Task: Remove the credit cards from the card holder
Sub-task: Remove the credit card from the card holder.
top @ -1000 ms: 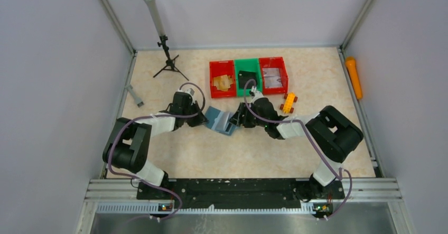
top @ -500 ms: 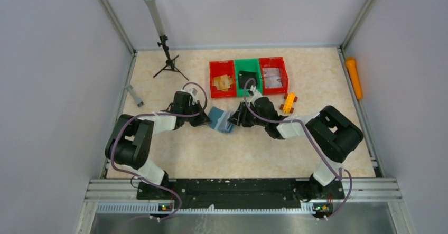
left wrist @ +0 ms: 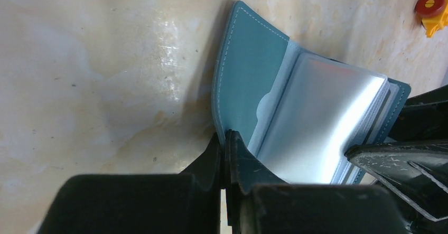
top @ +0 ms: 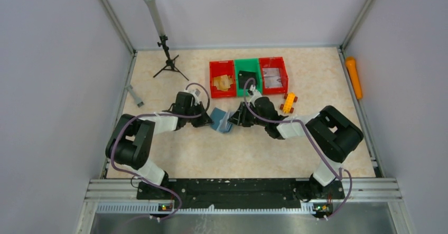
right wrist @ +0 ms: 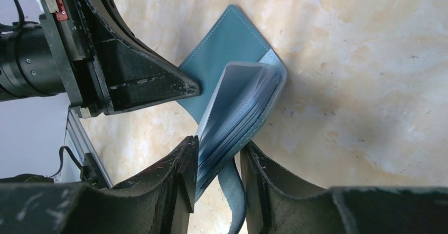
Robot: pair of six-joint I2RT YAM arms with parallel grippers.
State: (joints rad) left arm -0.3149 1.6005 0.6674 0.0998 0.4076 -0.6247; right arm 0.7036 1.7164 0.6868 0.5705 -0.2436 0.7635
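Observation:
The slate-teal card holder (top: 222,121) stands half open on the table between my two grippers. My left gripper (top: 210,122) is shut on the edge of its left cover (left wrist: 248,86), pinched at the fingertips (left wrist: 226,134). The right gripper (top: 234,122) straddles the stack of clear sleeves (right wrist: 238,102) and the right cover, with both fingertips (right wrist: 221,144) touching it. The closure tab (right wrist: 235,192) hangs down between those fingers. In the right wrist view the glossy sleeves (left wrist: 317,118) fan open. I cannot make out the credit cards inside the sleeves.
Three bins stand just behind the arms: red (top: 222,78), green (top: 248,75) and red (top: 273,74). A yellow toy (top: 288,103) lies right of the right wrist. A small tripod (top: 168,59) stands at the back left, and an orange cylinder (top: 353,77) lies outside the right rail.
My left gripper has moved right with the cover, folding the holder narrower. The right gripper's jaws have drawn in around the sleeve stack.

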